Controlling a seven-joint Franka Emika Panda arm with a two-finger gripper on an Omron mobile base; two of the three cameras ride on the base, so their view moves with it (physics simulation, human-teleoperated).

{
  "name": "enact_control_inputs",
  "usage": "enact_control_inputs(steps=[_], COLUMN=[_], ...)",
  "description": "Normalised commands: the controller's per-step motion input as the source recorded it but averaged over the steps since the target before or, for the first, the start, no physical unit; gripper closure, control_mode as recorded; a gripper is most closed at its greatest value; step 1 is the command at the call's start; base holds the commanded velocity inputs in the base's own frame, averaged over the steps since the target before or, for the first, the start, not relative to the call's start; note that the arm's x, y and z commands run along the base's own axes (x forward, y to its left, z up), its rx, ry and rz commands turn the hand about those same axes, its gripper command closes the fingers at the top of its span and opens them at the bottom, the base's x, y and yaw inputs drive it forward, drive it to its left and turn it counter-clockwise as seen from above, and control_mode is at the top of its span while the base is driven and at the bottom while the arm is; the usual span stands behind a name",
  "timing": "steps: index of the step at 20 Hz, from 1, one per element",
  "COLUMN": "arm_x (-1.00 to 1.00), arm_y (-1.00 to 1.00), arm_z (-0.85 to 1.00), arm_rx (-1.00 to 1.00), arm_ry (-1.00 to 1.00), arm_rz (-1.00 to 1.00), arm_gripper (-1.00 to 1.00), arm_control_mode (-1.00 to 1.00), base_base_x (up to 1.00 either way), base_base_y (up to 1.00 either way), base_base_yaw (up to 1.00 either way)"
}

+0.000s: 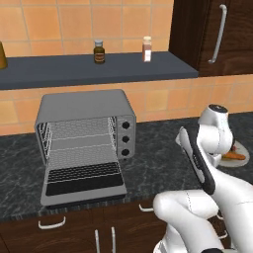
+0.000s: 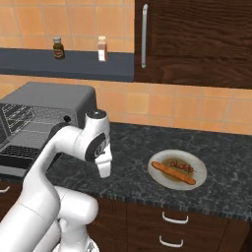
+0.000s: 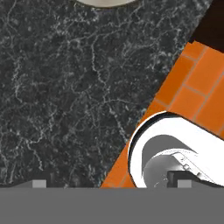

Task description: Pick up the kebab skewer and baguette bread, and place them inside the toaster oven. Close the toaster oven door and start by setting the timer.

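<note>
The gripper (image 2: 103, 172) hangs wide open and empty above the counter (image 2: 133, 157). The skewer (image 2: 182, 166) and bread (image 2: 173, 173) lie on the plate (image 2: 156, 179), well off to its side. Best to centre over the skewer before descending.

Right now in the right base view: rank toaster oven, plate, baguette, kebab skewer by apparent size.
1. toaster oven, largest even though cut off at the left edge.
2. plate.
3. baguette bread, spanning most of the plate.
4. kebab skewer, shortest and thinnest.
All sit at similar depth, so the order seems safe.
</note>
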Motion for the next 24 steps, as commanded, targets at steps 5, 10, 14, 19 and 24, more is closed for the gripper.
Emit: enact_control_inputs(steps=[5, 10, 14, 19, 24], arm_x=[0.0, 0.03, 0.11, 0.37, 0.75], arm_y=[-1.0, -0.98, -0.68, -0.46, -0.39], arm_z=[0.2, 0.25, 0.08, 0.0, -0.37], arm_rx=[0.08, 0.03, 0.01, 0.02, 0.01], arm_ry=[0.0, 0.0, 0.03, 0.08, 0.14], arm_rz=[-0.17, -0.15, -0.17, -0.12, -0.08], arm_gripper=[-1.0, -1.0, -1.0, -1.0, -1.0], arm_control_mode=[-1.0, -1.0, -1.0, -1.0, -1.0], base_base_x=[0.0, 0.0, 0.0, 0.0, 0.0], base_base_y=[0.0, 0.0, 0.0, 0.0, 0.0], base_base_yaw=[0.0, 0.0, 0.0, 0.0, 0.0])
